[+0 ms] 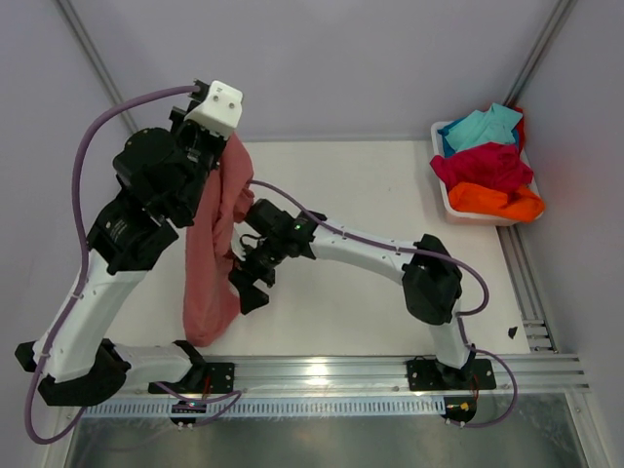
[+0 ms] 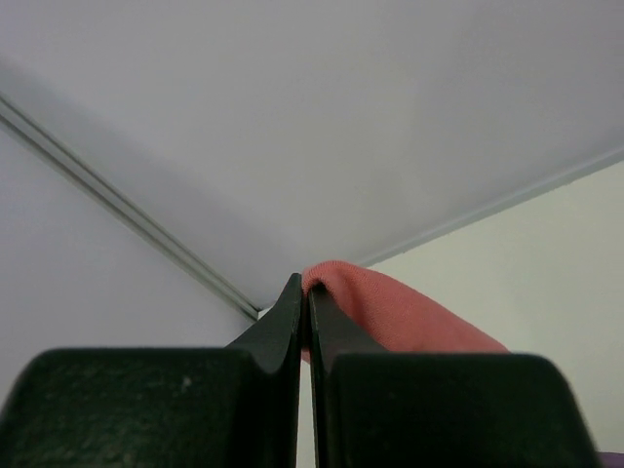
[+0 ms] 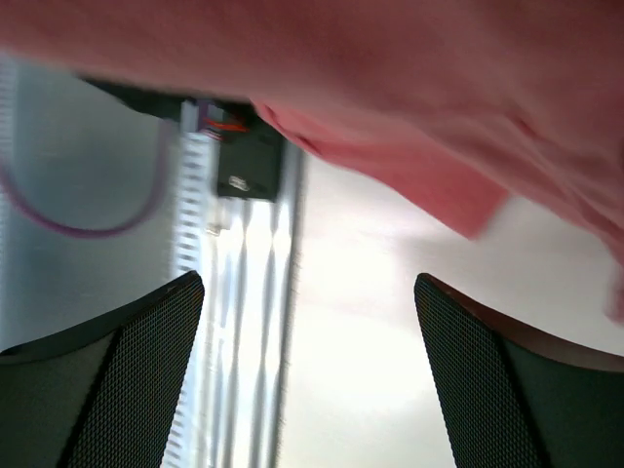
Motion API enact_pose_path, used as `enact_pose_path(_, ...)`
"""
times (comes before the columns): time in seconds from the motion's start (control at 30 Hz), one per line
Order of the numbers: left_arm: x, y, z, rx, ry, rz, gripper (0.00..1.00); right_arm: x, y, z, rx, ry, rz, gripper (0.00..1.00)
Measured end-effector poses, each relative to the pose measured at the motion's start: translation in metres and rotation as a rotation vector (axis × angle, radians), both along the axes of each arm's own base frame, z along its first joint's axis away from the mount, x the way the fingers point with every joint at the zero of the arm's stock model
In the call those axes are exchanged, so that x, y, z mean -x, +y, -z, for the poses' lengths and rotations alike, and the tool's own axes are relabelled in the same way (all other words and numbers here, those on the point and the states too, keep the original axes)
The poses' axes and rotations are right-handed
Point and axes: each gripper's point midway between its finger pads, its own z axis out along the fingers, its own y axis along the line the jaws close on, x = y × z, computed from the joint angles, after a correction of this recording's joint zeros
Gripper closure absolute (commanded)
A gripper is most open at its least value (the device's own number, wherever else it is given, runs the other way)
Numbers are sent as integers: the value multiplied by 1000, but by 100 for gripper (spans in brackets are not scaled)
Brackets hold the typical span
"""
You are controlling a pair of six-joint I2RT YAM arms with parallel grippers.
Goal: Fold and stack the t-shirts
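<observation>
Your left gripper (image 2: pixel 304 292) is pinched tight on a fold of the salmon-pink t-shirt (image 1: pixel 210 263), raised high so the cloth hangs in a bunched rope toward the near edge of the table (image 1: pixel 370 302); the bite looks thin, so a sideways tug could pull it free; your right gripper (image 3: pixel 308 292) gapes with nothing in it, just beside the hanging cloth; close there and you may catch several layers, leaving the shirt twisted; the crimson tee (image 1: pixel 485 164), orange tee (image 1: pixel 499 201) and turquoise tee (image 1: pixel 481 128) lie in the white tub (image 1: pixel 449 202)
</observation>
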Motion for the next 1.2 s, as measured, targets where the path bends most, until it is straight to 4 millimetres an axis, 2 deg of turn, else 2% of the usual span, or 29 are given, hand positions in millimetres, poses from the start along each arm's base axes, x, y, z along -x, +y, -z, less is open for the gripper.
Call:
enact_pose_path(0.1, -7, -11, 19, -29, 37, 26, 100, -32, -23, 20, 90, -158, 121, 7)
enact_pose_path(0.2, -18, -30, 42, -51, 92, 71, 100, -80, -66, 31, 209, -383, 308, 7)
enact_pose_path(0.33, -32, -69, 87, -73, 197, 180, 100, -145, -128, 18, 320, -628, 581, 7)
enact_pose_path(0.43, -39, -100, 126, -84, 295, 279, 100, -191, -179, 4, 385, -713, 790, 6)
enact_pose_path(0.47, -41, -112, 140, -87, 335, 321, 100, -202, -194, 1, 399, -729, 846, 6)
enact_pose_path(0.57, -44, -150, 180, -84, 451, 448, 100, -237, -255, -5, 459, -795, 1038, 4)
enact_pose_path(0.67, -44, -184, 224, -101, 575, 551, 100, -250, -304, -1, 530, -883, 1161, 2)
enact_pose_path(0.77, -37, -217, 270, -128, 690, 626, 100, -247, -326, 12, 608, -930, 1179, 2)
enact_pose_path(0.83, -23, -239, 294, -158, 751, 691, 100, -246, -332, 19, 631, -924, 1179, 2)
enact_pose_path(0.9, -11, -255, 304, -166, 782, 720, 100, -250, -348, 21, 668, -928, 1218, 2)
enact_pose_path(0.93, -9, -263, 304, -164, 784, 741, 88, -252, -357, 20, 691, -932, 1236, 2)
enact_pose_path(0.97, -8, -268, 303, -161, 788, 757, 64, -254, -362, 19, 696, -938, 1254, 2)
enact_pose_path(1.0, -6, -273, 302, -161, 793, 773, 11, -257, -367, 17, 705, -945, 1270, 2)
enact_pose_path(1.03, -4, -277, 302, -159, 801, 784, 1, -259, -372, 14, 713, -960, 1292, 2)
enact_pose_path(1.07, -2, -282, 302, -151, 809, 787, 1, -260, -372, 13, 711, -964, 1297, 2)
enact_pose_path(1.2, -13, -273, 304, -155, 806, 722, 1, -263, -371, 7, 694, -984, 1316, 2)
